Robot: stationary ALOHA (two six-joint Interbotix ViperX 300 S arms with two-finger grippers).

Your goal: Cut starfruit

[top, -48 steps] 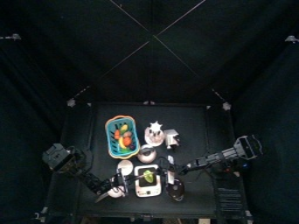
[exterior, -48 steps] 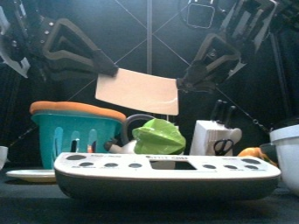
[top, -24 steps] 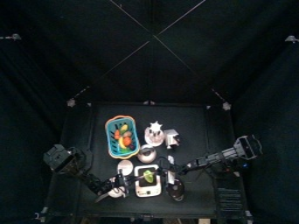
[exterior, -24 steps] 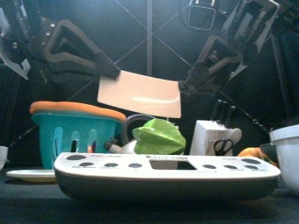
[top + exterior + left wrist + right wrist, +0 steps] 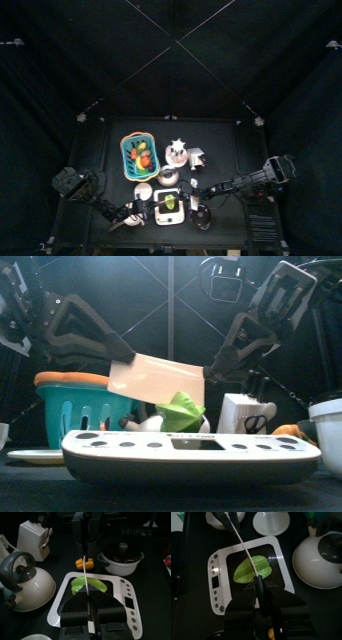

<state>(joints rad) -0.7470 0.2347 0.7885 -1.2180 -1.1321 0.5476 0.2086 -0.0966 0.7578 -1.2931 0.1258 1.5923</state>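
Well, my left gripper (image 5: pixel 89 609) is clamped on the blade end of the cleaver (image 5: pixel 158 378), which shows in my left wrist view as a thin line running straight out from between the jaws. That line crosses the middle of the starfruit (image 5: pixel 89 586), so the blade is aimed across the fruit. From the front the pale blade hangs tilted, its lower corner right at the top of the fruit. I cannot tell whether the edge touches the skin or sits just above it. My right gripper (image 5: pixel 257 583) reaches in from the other side with its jaws closed on the other end of the cleaver. The starfruit lies in the middle of the white board (image 5: pixel 117 607) and looks whole: one green piece, no gap, no slice beside it. So I judge the setting-up done, with knife in hand, fruit on the board and blade lined up, while the cut itself is not yet made. What remains is to press the blade down through the fruit. Around the board stand the kettle (image 5: pixel 23 584), an orange fruit (image 5: pixel 83 563), a lidded pot (image 5: pixel 121 559), the knife block (image 5: pixel 35 539) and the teal basket (image 5: pixel 80 406).
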